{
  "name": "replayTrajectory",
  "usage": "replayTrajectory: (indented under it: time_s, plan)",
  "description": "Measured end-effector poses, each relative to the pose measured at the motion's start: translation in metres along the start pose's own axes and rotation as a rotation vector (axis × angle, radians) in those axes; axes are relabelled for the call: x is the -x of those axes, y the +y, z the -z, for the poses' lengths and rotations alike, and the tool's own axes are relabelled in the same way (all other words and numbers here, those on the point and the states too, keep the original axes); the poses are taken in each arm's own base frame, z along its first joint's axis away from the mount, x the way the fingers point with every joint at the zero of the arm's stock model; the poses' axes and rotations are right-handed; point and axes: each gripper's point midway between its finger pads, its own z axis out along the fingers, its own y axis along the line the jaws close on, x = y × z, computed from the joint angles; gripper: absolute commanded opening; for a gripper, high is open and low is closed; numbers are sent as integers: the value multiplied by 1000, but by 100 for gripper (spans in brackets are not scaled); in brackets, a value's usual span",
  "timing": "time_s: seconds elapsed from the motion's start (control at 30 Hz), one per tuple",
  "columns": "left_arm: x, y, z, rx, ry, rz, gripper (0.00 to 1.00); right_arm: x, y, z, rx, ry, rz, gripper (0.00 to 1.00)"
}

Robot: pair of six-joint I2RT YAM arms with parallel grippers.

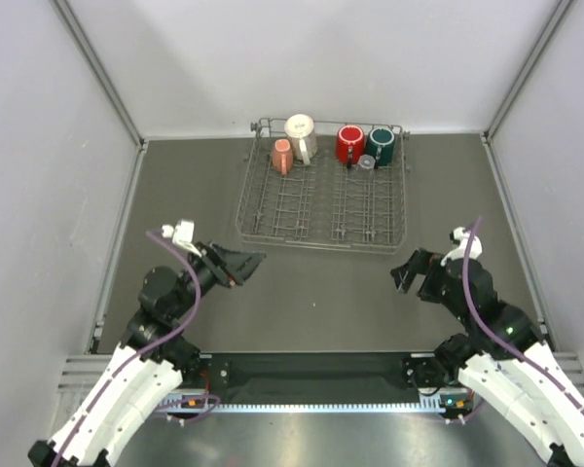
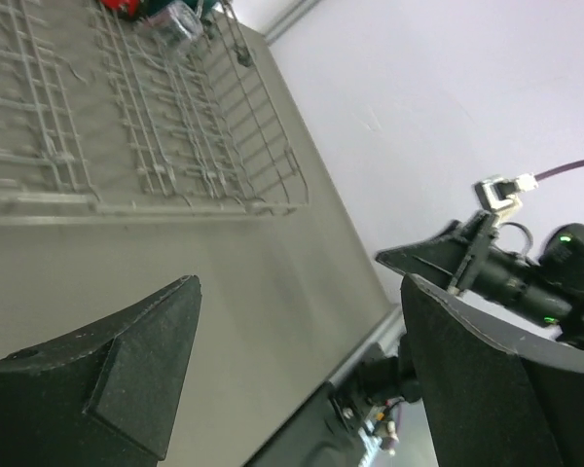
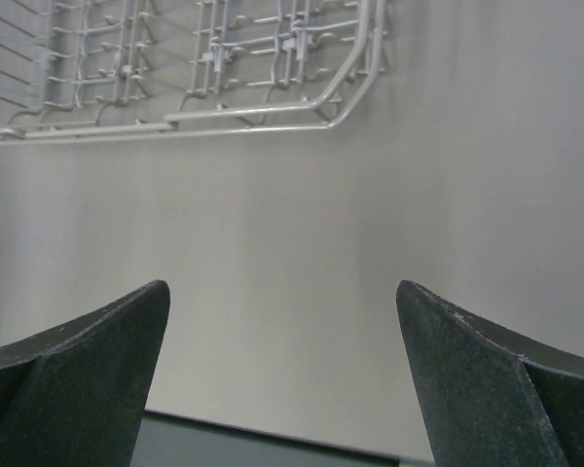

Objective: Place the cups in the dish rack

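The grey wire dish rack [image 1: 321, 229] stands at the table's far middle. Along its far end sit the salmon-pink mug [image 1: 282, 156], the white speckled mug [image 1: 300, 136], the red mug [image 1: 349, 144], the dark green mug [image 1: 381, 145] and the clear glass [image 1: 367, 162]. My left gripper [image 1: 255, 263] is open and empty, near the rack's front left corner. My right gripper [image 1: 403, 272] is open and empty, in front of the rack's right corner. The left wrist view shows the rack [image 2: 175, 146], the glass [image 2: 178, 21] and a bit of red mug [image 2: 122, 6]. The right wrist view shows the rack's corner [image 3: 273, 88].
Grey walls with metal posts close in the table on three sides. A metal rail [image 1: 311, 399] runs along the near edge between the arm bases. The right arm shows in the left wrist view [image 2: 506, 272].
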Motion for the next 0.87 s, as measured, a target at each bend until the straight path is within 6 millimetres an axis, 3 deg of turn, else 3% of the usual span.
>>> replayTrajectory:
  time_s: [0.07, 0.2, 0.47, 0.57, 0.73, 0.87]
  plan:
    - [-14, 7, 11, -26, -3, 31, 89, -9, -2, -3, 41, -30, -16, 100]
    - [-22, -2, 30, -151, -58, 78, 89, -22, -2, -8, 127, -84, -54, 100]
    - [-55, -8, 42, -340, 15, 239, 88, -18, 3, -12, 236, -222, -212, 100]
    - [-43, -37, 55, -475, 1, 294, 89, -32, -3, -23, 211, -188, -235, 100]
    - [-17, -92, 97, -755, -52, 315, 90, -42, -6, -34, 203, -170, -251, 100]
    - [-15, -111, 119, -866, -38, 311, 89, -45, -6, -41, 209, -177, -255, 100]
